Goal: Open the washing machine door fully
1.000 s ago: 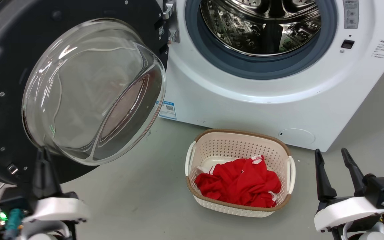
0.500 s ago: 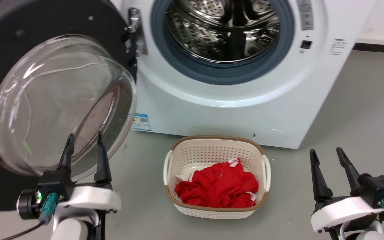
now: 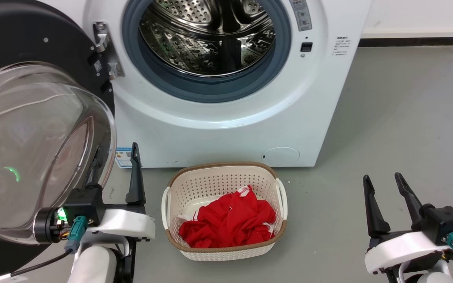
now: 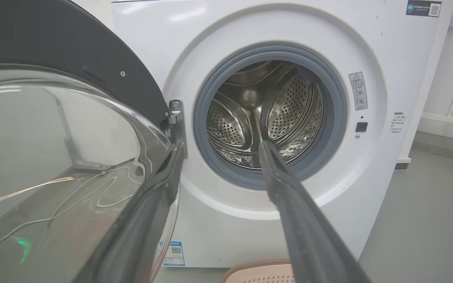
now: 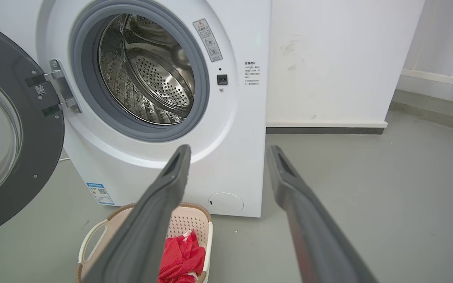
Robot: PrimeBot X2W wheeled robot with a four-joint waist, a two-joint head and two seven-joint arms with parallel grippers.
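The washing machine point(image 3: 226, 129) stands white at the top of the head view, its steel drum point(image 3: 207, 35) exposed. The washing machine door point(image 3: 22, 43) hangs swung out to the left on its hinge point(image 3: 106, 51), glossy black, with its clear glass bowl point(image 3: 34, 149) bulging toward me. My left gripper point(image 3: 115, 149) is open at the bowl's right edge, one finger seen through the glass. In the left wrist view the left gripper point(image 4: 222, 145) frames the drum point(image 4: 264, 114) beside the door's glass point(image 4: 53, 157). My right gripper point(image 3: 382, 177) is open and holds nothing, low at the right.
A cream laundry basket point(image 3: 267, 236) with red cloth point(image 3: 228, 222) sits on the grey floor in front of the machine, between my arms. Bare floor point(image 3: 407, 118) stretches to the right of the machine, up to a white wall with a dark skirting point(image 5: 325, 129).
The camera has shifted, sliding the whole scene left. My left gripper went from under the door's lower rim rightward and up to the bowl's right edge. The right gripper moved right, away from the basket.
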